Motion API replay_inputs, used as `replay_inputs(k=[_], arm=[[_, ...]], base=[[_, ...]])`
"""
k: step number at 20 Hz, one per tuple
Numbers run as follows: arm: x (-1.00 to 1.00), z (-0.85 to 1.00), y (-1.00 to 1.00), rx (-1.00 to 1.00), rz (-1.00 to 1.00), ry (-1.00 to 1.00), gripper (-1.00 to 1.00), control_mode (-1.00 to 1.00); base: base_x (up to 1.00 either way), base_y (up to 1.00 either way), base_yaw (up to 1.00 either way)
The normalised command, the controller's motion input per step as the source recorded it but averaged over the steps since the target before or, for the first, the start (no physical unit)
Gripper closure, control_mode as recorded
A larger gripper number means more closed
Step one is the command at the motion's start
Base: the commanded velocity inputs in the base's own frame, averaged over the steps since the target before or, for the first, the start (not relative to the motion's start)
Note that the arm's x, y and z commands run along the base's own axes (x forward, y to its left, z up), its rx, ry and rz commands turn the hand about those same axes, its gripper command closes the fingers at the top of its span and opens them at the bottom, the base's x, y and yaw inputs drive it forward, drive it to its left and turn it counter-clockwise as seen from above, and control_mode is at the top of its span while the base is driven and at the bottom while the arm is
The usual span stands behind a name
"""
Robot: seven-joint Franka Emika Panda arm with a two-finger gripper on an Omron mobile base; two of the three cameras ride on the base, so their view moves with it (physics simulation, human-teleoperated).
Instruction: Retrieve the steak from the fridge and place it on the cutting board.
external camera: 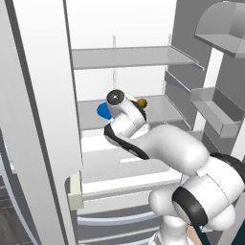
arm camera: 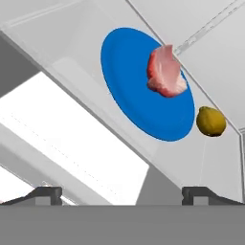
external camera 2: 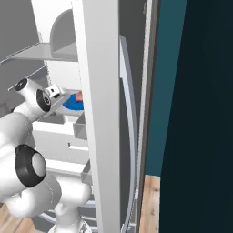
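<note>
Reaching into fridge [external camera: 43, 95], your gripper [arm camera: 122, 194] spread, empty. Steak [arm camera: 165, 72] on plate [arm camera: 129, 86]: likely soft, slippery; pinch thick middle.

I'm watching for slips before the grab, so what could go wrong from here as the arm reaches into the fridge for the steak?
1. The steak lies toward one edge of the blue plate, so closing fingers could catch the rim and drag or tip the plate.
2. The small yellow-brown fruit sits just beside the plate; a wide approach by the open tool might knock it and set it rolling along the shelf.
3. The tool is apart from the steak, so a slightly misaligned approach could miss it.
</note>
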Motion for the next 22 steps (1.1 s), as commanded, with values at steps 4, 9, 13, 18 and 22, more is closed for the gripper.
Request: replay_inputs(k=[4, 9, 13, 18, 22], arm=[[0.70, 0.00, 0.03, 0.00, 0.00, 0.00, -1.00, -1.00], [0.71, -0.07, 0.00, 0.00, 0.00, 0.00, -1.00, -1.00], [0.55, -0.35, 0.00, 0.00, 0.00, 0.00, -1.00, -1.00], [0.56, -0.30, 0.00, 0.00, 0.00, -0.01, -1.00, -1.00], [0.70, -0.04, 0.00, 0.00, 0.00, 0.00, -1.00, -1.00]], base=[[0.00, 0.00, 0.00], [0.00, 0.00, 0.00], [0.00, 0.00, 0.00], [0.00, 0.00, 0.00], [0.00, 0.00, 0.00]])
